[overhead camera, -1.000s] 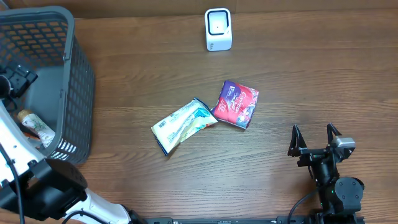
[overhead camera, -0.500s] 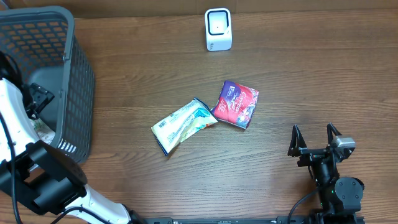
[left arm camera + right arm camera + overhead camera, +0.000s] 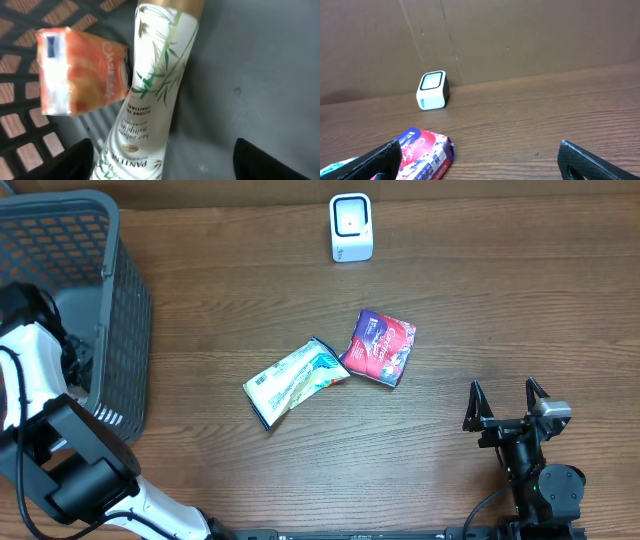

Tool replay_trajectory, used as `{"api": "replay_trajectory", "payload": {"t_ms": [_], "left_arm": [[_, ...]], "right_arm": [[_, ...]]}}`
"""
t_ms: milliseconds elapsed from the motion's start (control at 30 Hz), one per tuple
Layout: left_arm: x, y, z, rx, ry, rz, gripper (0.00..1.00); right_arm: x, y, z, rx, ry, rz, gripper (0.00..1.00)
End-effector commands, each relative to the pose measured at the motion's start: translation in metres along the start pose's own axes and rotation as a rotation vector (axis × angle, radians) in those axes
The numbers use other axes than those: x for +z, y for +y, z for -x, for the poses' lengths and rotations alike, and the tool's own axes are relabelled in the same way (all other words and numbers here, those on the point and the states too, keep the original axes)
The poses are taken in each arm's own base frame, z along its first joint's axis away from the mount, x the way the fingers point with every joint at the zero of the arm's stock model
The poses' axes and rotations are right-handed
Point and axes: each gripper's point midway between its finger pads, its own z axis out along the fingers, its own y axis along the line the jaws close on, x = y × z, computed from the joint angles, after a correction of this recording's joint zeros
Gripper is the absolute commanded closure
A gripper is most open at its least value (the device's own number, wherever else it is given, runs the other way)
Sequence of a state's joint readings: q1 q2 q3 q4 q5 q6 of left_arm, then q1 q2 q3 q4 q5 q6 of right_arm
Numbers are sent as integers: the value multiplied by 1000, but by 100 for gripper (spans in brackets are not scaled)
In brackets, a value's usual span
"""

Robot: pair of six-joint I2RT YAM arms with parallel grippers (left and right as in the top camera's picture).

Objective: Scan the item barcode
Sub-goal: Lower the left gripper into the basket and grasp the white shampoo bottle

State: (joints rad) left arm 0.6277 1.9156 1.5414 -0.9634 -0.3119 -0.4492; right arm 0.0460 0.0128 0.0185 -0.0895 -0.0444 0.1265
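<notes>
My left arm reaches down into the grey basket (image 3: pixel 118 320) at the left edge of the table. In the left wrist view the left gripper (image 3: pixel 164 152) stands open astride a white Pantene bottle (image 3: pixel 157 85) with green leaf print, lying on the basket floor. The bottle lies close to the left finger (image 3: pixel 75 162), with a wide gap to the right one. An orange packet (image 3: pixel 80 72) lies beside the bottle. The white barcode scanner (image 3: pixel 351 227) stands at the back of the table. My right gripper (image 3: pixel 505 405) rests open and empty at the front right.
A white-and-green pouch (image 3: pixel 295 383) and a red-and-purple pack (image 3: pixel 380 347) lie mid-table; the pack (image 3: pixel 422 152) sits just ahead of my right gripper's left finger. The scanner (image 3: pixel 432 90) stands before a brown cardboard wall. The basket's mesh walls (image 3: pixel 30 135) close in the left gripper.
The left arm has swung further over and down into the basket, and its jaws have narrowed a little. The right arm and the table items have not moved.
</notes>
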Motion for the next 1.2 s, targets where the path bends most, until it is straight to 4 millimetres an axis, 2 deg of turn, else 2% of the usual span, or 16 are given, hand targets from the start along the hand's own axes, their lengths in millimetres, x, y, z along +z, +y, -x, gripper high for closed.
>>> {"api": "replay_trajectory", "payload": {"t_ms": [0,267,400,500,600,733,800,900,933,1067,1167], "left_arm": [[19,4,-12,-16,9,43,23],[41,4,-28,-14,10,52,23],[46,9,-29,-14,-6,78,26],[49,12,-31,-12,-9,97,35],[54,14,-36,-10,-3,100,39],[61,15,-45,-6,8,105,52],[61,16,-45,0,9,105,63],[60,14,-43,-1,7,99,92],[59,13,-42,-2,4,94,96],[46,1,-35,-11,4,24,96],[21,-11,-20,-24,-2,-60,96]], "right_arm": [[0,-2,-1,-4,-9,-11,0],[0,-2,-1,-4,-9,-11,0],[0,-2,-1,-4,-9,-11,0],[0,-2,-1,-4,-9,-11,0],[0,-2,-1,-4,-9,-11,0],[0,-2,-1,-4,-9,-11,0],[0,-2,-1,-4,-9,-11,0],[0,-2,-1,-4,-9,-11,0],[0,-2,-1,-4,-9,-11,0],[0,-2,-1,-4,-9,-11,0],[0,-2,-1,-4,-9,-11,0]]}}
